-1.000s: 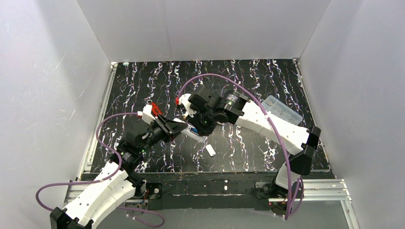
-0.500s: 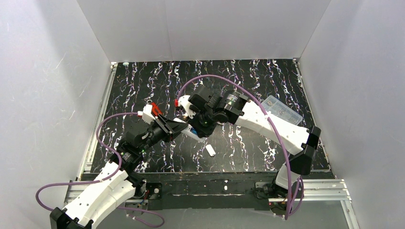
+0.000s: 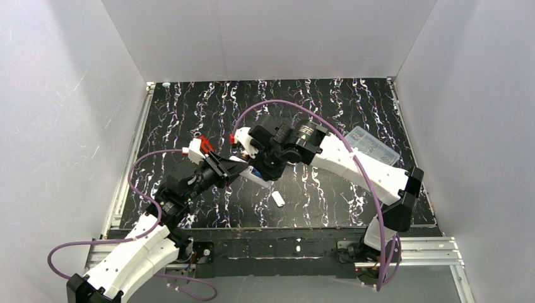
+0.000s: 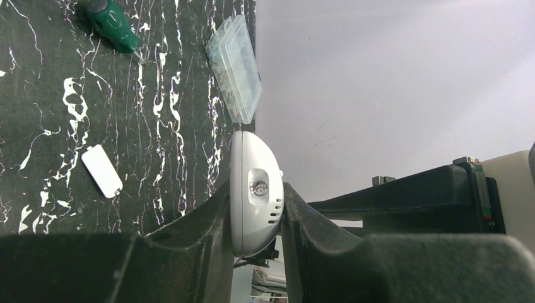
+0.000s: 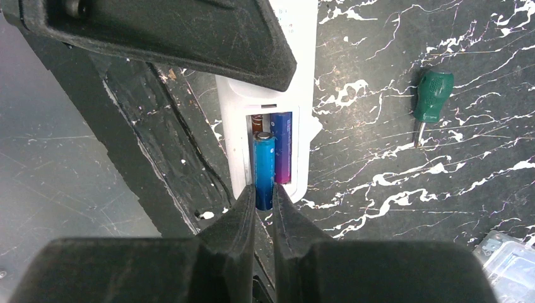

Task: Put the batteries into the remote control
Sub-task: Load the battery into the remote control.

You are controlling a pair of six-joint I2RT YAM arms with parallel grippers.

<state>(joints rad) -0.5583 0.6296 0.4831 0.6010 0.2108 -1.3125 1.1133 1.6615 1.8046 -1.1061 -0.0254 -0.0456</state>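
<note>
My left gripper (image 4: 255,201) was clamped on the remote control (image 4: 254,183), fingers closed across its front and back faces. It held the remote clear of the table (image 4: 44,120), recess facing the right wrist camera.

My right gripper (image 5: 264,196) was pinched shut on the held battery (image 5: 264,167), gripping its lower end. The upper end was already inside the recess's left slot. The seated battery (image 5: 282,145) lay in the right slot.

Handling call: the batteries looked light, rigid and slick (round body on flat pads, so likely to roll or pivot). Grip low on the body and leave the leading end free. The remote looked like a light, stiff, smooth plastic shell. Hold it by the front and back faces, clear of the recess, and don't squeeze hard.

The loose cover (image 4: 101,172) lay on the table, well apart from the screwdriver (image 4: 110,25).
</note>
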